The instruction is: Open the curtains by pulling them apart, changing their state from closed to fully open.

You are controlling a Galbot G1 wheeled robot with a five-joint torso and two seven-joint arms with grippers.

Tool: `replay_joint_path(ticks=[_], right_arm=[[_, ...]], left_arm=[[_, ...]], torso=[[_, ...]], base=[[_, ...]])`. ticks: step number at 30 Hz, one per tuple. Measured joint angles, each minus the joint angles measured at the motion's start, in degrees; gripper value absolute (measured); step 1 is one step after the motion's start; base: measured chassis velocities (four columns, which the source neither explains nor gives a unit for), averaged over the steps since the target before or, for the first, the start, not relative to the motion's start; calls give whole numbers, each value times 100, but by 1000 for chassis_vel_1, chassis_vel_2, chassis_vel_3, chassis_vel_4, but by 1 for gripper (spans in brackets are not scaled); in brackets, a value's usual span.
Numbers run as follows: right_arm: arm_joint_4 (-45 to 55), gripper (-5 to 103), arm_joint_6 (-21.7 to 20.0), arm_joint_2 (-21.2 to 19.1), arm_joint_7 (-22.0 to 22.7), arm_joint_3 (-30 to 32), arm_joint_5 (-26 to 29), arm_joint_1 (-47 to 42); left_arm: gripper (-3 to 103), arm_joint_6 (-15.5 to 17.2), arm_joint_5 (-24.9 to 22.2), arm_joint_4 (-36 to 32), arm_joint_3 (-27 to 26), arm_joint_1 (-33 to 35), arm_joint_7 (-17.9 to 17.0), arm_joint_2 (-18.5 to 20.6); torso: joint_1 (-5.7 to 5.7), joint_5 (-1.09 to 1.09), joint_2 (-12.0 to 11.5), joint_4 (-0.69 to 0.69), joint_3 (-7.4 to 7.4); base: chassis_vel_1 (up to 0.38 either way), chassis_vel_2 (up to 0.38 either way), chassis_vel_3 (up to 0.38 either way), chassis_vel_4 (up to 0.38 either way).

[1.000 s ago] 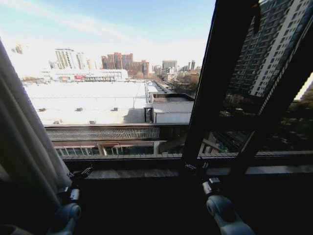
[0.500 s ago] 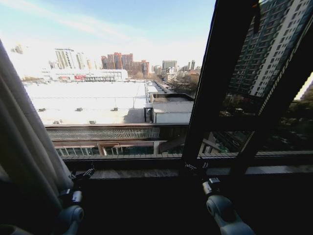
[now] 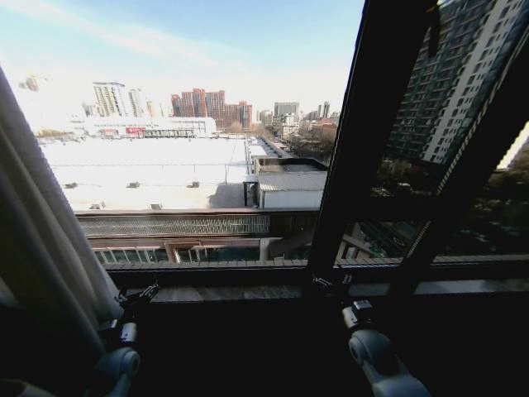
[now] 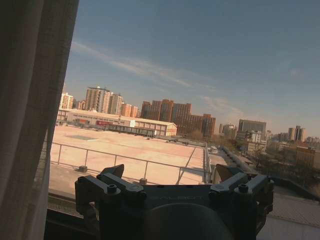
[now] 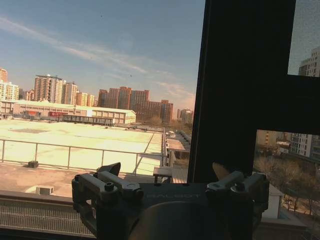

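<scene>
The curtains [image 3: 45,248] are bunched at the far left of the window, a stack of pale pleats running from the upper left edge down toward the sill [image 3: 223,292], and in the left wrist view the same fabric [image 4: 30,115] hangs as a column beside the open glass. Across the middle you look straight out at the rooftops and sky, and on the right only the dark window frame [image 3: 364,141] stands in the view; no panel hangs over that side as far as you can see. Judged from this, you are at the tail of the pull: the glass reads as uncovered, and what remains is to confirm the left stack is pushed fully home. Your left gripper [image 3: 136,294] sits low at the sill, just beside the bottom edge of the gathered fabric, and its fingers [image 4: 112,172] are spread with nothing between them, so you are not holding the cloth. Your right gripper [image 3: 331,285] waits near the foot of the frame post, its fingers [image 5: 111,168] likewise apart and empty. If you judge the left folds could go further, the next move calls for closing on the fabric's inner edge and sweeping it outward to the left, keeping clear of the sill. Whether a right-hand panel exists beyond the frame, you cannot tell from here.
</scene>
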Motion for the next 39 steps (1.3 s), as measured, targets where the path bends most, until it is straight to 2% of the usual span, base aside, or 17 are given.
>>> replay_joint_path(ticks=[18,39], right_arm=[[0,100,0,0,0,0,0,0],[0,100,0,0,0,0,0,0]], left_arm=[[100,-4,1,7,0,-5,2,5],[100,-4,0,8,1,-6,2,5]], torso=[[0,-1,0,0,0],[0,1,0,0,0]], base=[[-67,-63,59,64],[-317,-305,321,318]])
